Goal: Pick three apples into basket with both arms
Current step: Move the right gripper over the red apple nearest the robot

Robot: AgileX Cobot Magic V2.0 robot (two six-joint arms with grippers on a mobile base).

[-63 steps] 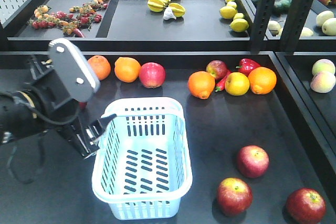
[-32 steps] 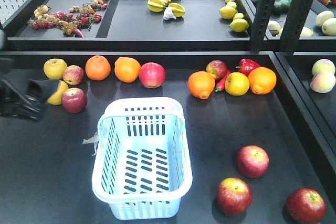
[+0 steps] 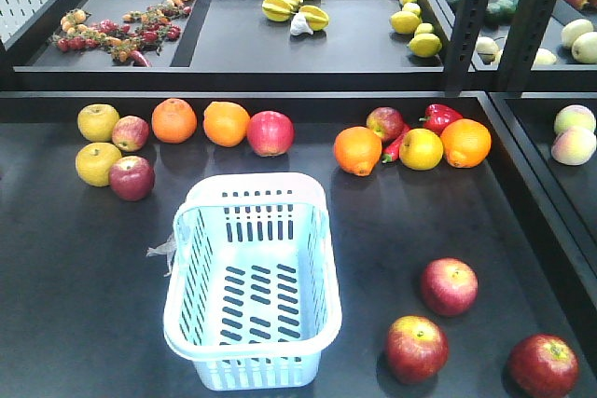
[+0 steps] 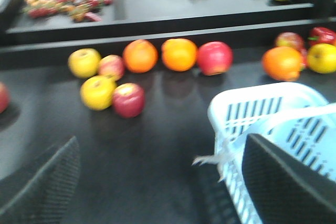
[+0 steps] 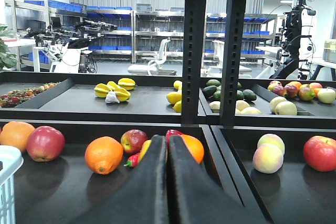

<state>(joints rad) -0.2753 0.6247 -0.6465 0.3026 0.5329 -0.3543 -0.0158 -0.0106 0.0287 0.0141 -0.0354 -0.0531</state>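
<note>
Left pincer (image 4: 163, 145) withdrew, baring fruit row (image 3: 227, 123) behind basket (image 3: 250, 349).

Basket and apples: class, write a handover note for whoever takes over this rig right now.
Left claw: open, empty, over the table to the left of the basket.
Right claw: shut, holding nothing.
Apples: three on the table to the right of the basket: rear apple, front apple, corner apple.
Done: nothing; the basket is empty.
Left: pick all three apples and put them in the basket.
</note>
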